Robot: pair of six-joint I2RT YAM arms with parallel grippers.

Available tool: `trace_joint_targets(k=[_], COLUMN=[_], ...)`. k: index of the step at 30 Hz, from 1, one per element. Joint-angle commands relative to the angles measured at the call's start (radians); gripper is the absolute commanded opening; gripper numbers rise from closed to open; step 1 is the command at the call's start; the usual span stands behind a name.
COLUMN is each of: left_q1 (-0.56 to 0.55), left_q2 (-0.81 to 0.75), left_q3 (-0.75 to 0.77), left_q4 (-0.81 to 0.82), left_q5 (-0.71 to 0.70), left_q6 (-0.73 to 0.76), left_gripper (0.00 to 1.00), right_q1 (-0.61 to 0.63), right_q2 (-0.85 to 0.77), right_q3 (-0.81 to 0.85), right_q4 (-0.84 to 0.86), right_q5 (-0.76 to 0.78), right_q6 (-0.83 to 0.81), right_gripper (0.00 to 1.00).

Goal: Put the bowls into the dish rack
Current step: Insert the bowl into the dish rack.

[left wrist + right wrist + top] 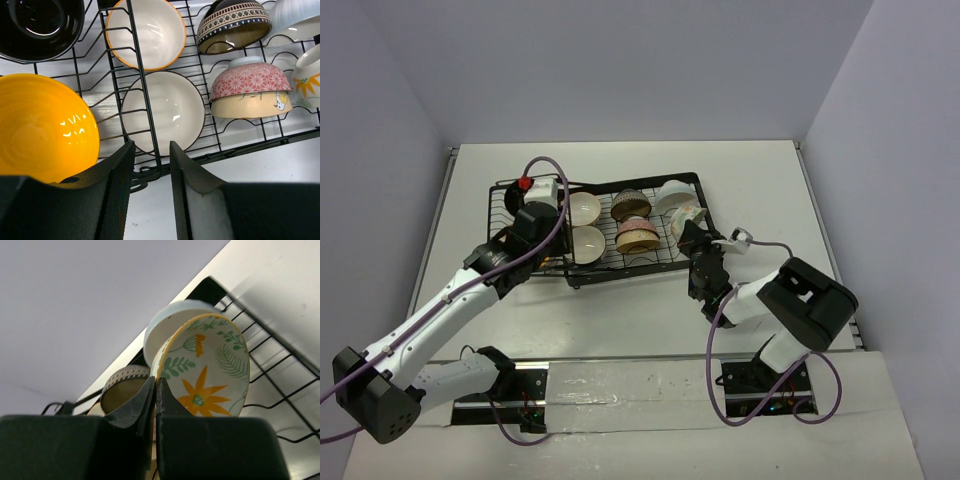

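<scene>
The black wire dish rack (607, 215) sat on the white counter (620, 320) in the middle of the top view, and every bowl in sight was in it. In the left wrist view the left jaws stood partly open at the bottom of the frame with nothing clamped between them. One thick rack wire ran down toward the gap. Just left of them lay the orange-yellow bowl (45, 127), and above it, in the upper left corner, the black bowl (40, 25). Right of the thick wire were a white bowl with an orange rim (145, 32) at the top and a white bowl with a dark rim (162, 110) under it. Further right a brown banded bowl (232, 25) leaned on its side. Below it a pink patterned bowl (250, 77) sat foot up over a cream bowl (250, 106). A white ribbed bowl (295, 15) filled the upper right corner.

In the right wrist view the right jaws were pinched shut on the rim of the floral bowl (210, 370), which stood on edge at the rack's right end — the white ribbed bowl just behind it.
</scene>
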Motion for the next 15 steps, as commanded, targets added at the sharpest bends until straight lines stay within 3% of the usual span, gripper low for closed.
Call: trace_joint_targets(k=[1, 8, 15], left_q1=[-0.018, -0.05, -0.073], left_q2=[0.005, 0.005, 0.002], left_q3=[0.001, 0.0, -0.002], left_q4=[0.02, 0.015, 0.014], left_q5=[-0.023, -0.046, -0.064], left_q6=[0.017, 0.017, 0.018], left_gripper=[0.39, 0.39, 0.4], right_q1=[0.011, 0.018, 0.03], right_q2=[0.019, 0.1, 0.131], right_q3=[0.017, 0.059, 0.083], right_q4=[0.467, 0.467, 0.467], right_q5=[0.171, 0.191, 0.194], right_q6=[0.003, 0.116, 0.124], right_gripper=[0.0, 0.0, 0.0])
